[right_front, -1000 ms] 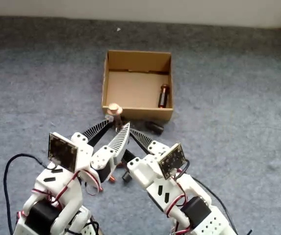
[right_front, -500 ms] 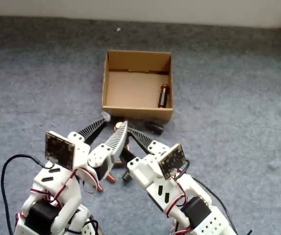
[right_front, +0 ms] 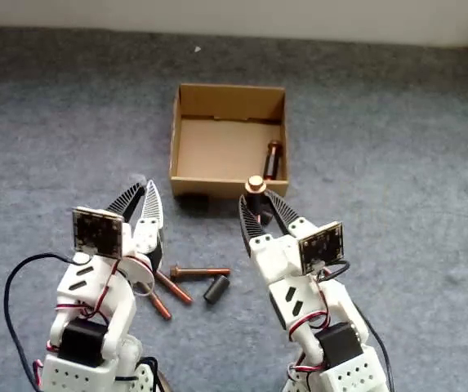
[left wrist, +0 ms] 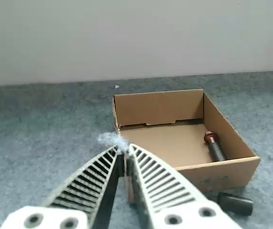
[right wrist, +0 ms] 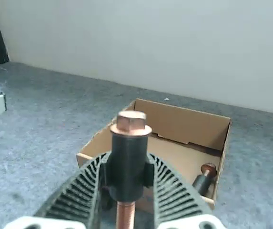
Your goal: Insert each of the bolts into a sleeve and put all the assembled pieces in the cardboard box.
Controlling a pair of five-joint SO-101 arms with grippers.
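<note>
Your right claw [right wrist: 126, 177] clamps the sleeved bolt [right wrist: 126, 157] upright, and the cardboard box [right wrist: 186, 125] sits just ahead of it. Lift clear over the near wall and release beside the finished piece [right wrist: 204, 177] inside. Your left claw [left wrist: 125, 153] looks closed and empty.

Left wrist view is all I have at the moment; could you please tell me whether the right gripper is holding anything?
Observer: Yes. The right gripper is shut on a sleeve with a bolt through it, held upright close to the front wall of the cardboard box.
Operator: Thank you. Is anything left on the carpet besides the loose sleeve I see by the box?
Observer: Yes. Behind the left gripper, between the two arms, lie loose bolts and a second sleeve.
</note>
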